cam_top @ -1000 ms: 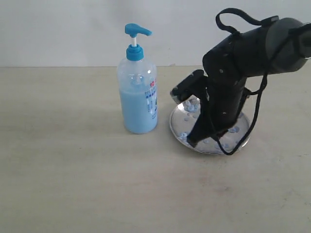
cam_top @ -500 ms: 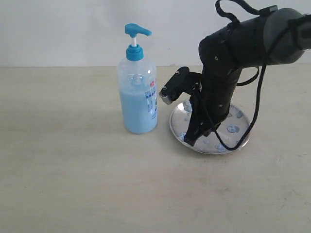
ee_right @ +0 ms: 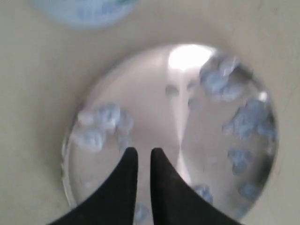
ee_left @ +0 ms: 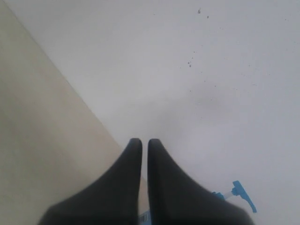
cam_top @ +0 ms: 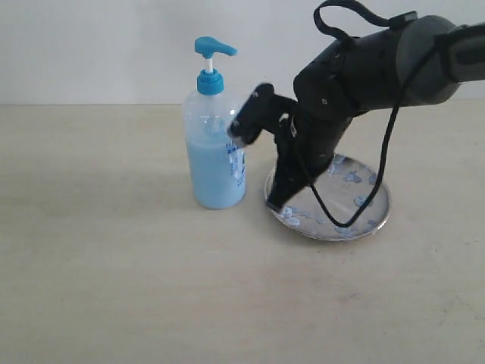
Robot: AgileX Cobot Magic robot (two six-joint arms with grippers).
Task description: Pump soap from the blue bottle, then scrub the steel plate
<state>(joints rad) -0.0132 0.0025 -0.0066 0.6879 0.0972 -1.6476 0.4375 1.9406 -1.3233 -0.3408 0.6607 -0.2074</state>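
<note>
The blue bottle [cam_top: 216, 133] stands upright on the table, its blue pump head [cam_top: 212, 48] up, with pale blue soap [cam_top: 211, 174] filling its lower part. The steel plate [cam_top: 383, 212] lies just right of it, dotted with soap blobs [ee_right: 246, 119]. My right gripper [cam_top: 274, 203] hangs over the plate's left rim, close to the bottle; in the right wrist view it [ee_right: 144, 151] is shut and empty above the plate [ee_right: 150, 93]. My left gripper [ee_left: 141, 140] is shut, aimed at the white wall, with the pump head [ee_left: 239, 194] low beside it. It does not show in the exterior view.
The right arm's black cable [cam_top: 379, 174] loops down over the plate. A white wall [cam_top: 114, 45] rises behind the beige table [cam_top: 114, 265]. The bottle's base [ee_right: 89, 9] sits just beyond the plate in the right wrist view.
The right arm has swung left across the plate toward the bottle, uncovering the plate's right side. Its gripper went from the plate's front to its left rim. The bottle has not moved.
</note>
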